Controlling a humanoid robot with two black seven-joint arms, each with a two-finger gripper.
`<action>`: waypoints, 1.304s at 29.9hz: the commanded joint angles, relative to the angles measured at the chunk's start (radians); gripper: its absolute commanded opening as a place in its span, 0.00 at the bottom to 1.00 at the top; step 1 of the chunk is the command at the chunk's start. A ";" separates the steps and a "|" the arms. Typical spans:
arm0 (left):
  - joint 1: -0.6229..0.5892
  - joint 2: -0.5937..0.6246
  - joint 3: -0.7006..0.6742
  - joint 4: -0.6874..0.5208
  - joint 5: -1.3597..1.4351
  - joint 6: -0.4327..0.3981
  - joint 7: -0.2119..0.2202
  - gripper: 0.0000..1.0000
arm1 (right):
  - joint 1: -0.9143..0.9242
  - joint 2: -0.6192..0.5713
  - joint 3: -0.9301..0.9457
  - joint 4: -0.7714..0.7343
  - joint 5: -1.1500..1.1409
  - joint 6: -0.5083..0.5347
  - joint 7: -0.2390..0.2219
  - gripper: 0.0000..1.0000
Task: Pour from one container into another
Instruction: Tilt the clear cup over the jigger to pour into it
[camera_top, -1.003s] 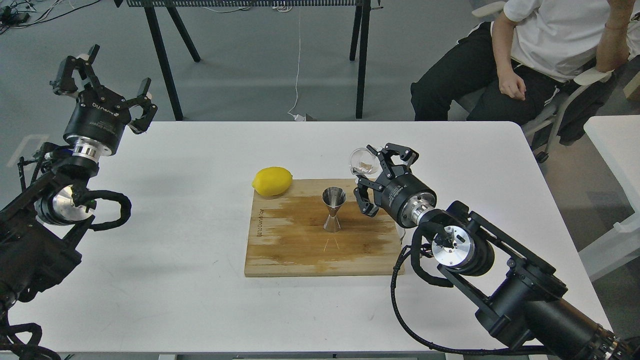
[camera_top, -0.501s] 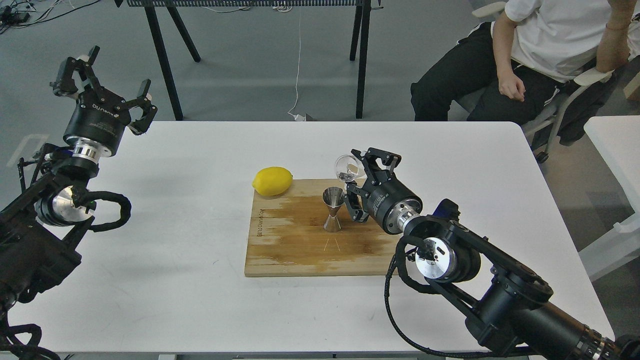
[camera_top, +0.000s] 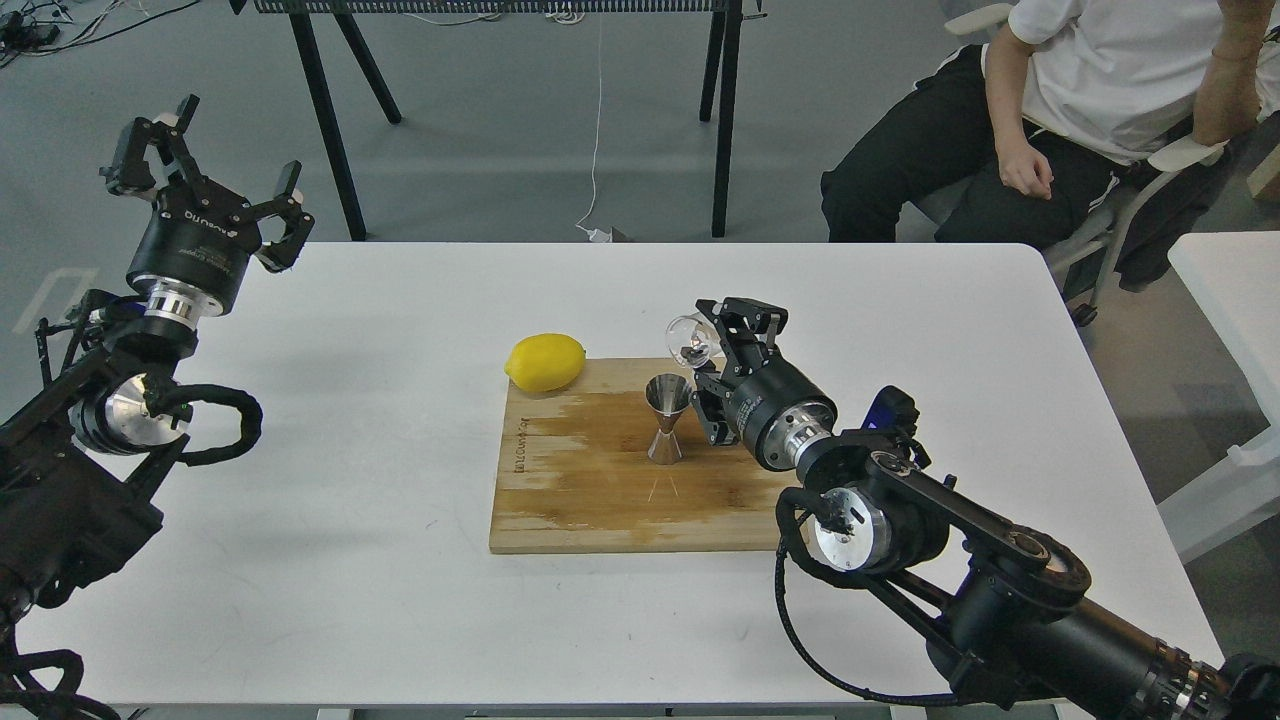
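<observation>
The steel hourglass-shaped jigger (camera_top: 667, 417) stands upright near the middle of the wooden cutting board (camera_top: 590, 500). My right gripper (camera_top: 712, 342) is shut on the small clear glass cup (camera_top: 689, 338), which is tipped on its side just above and to the right of the jigger's mouth. Something small and dark shows inside the cup. My left gripper (camera_top: 205, 165) is open and empty, raised over the table's far left corner, well away from the board.
A yellow lemon (camera_top: 545, 362) lies at the board's far left corner. The white table (camera_top: 350, 480) holds the board. A seated person (camera_top: 1080, 90) is beyond the far right edge, and black stand legs (camera_top: 330, 120) rise behind the table.
My right gripper has carried the glass cup leftward to just above the jigger and tilted it further over. The left arm has stayed put.
</observation>
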 joint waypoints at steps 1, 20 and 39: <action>0.004 0.001 0.002 0.000 0.001 0.000 0.000 1.00 | 0.002 0.000 -0.009 -0.002 -0.026 -0.017 0.000 0.35; 0.004 0.001 0.002 0.000 0.002 -0.001 0.000 1.00 | 0.059 -0.001 -0.099 -0.031 -0.114 -0.031 0.003 0.35; 0.004 0.001 0.002 0.000 0.002 -0.001 0.000 1.00 | 0.084 -0.004 -0.145 -0.066 -0.169 -0.047 0.003 0.35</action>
